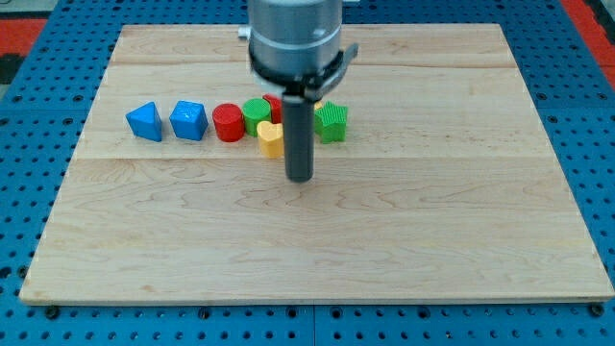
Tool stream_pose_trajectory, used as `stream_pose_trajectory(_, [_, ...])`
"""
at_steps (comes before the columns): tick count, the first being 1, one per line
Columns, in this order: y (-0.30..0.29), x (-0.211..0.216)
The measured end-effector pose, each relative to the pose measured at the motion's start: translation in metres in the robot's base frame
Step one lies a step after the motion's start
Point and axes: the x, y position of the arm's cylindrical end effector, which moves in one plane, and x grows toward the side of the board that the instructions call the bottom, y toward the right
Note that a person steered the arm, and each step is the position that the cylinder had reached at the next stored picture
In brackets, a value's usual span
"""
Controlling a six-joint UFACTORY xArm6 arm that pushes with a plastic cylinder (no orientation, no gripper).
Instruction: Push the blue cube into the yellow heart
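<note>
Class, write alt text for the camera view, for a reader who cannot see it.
My tip rests on a wooden board, just to the view's right of and below a yellow heart. A row of blocks runs toward the view's left: green block, another green block, red cylinder, blue cube, blue block.

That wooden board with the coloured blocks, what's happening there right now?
A robot arm's rod is working a row of blocks on the wooden board. My tip rests just to the view's right of the yellow heart, touching no block that I can make out. The blue cube sits further to the view's left, with a red cylinder between it and the heart.
</note>
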Motion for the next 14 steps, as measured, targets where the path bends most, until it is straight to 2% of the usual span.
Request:
stream_pose_trajectory(1, [-0.045, -0.040])
stream_pose_trajectory(2, [-0.003, -0.069])
stream_pose_trajectory(3, [-0.004, -0.066])
stream_pose_trajectory(4, [-0.036, -0.029])
stream_pose_trajectory(5, [-0.176, -0.021])
stream_pose_trajectory(6, [-0.274, -0.075])
stream_pose_trajectory(7, [-0.223, -0.105])
stream_pose_trajectory(8, [-0.161, -0.103])
stream_pose_trajectory(11, [-0.057, -0.087])
stream_pose_trajectory(12, [-0.069, -0.070])
stream_pose_trajectory(13, [-0.053, -0.038])
stream_pose_trajectory(14, [-0.013, -0.024])
